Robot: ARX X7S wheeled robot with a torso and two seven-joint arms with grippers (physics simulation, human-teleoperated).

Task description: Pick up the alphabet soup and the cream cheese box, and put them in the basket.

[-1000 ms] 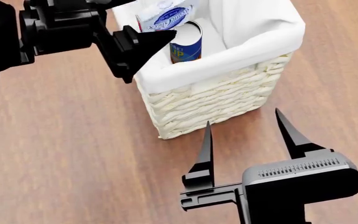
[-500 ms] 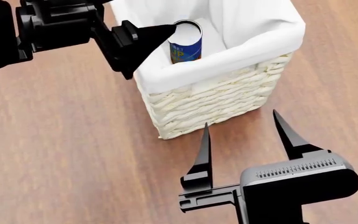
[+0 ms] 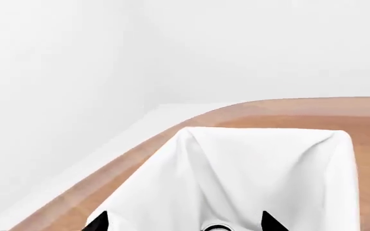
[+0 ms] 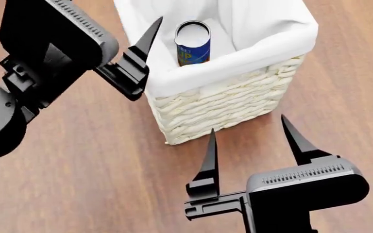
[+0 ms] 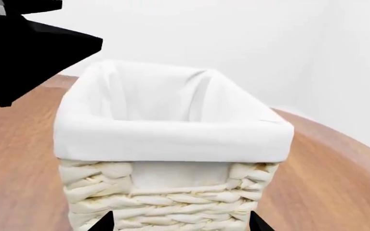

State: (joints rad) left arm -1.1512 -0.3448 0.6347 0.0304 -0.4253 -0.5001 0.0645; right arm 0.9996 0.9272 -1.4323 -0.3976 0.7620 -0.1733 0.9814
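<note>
Spread and empty, the left gripper [image 4: 149, 48] is hanging at the left rim of the tall cream wicker basket [image 4: 225, 104], where the blue-labelled alphabet soup can [image 4: 193, 43] is standing, the cream cheese box unseen, so lifting straight clear seems wisest, the right gripper [image 4: 251, 143] also spread before the basket.

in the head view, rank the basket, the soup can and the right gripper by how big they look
1. basket, largest.
2. right gripper, with its housing; it sits nearer the camera, so its true size is unsure.
3. alphabet soup, smallest, standing inside the basket.
</note>
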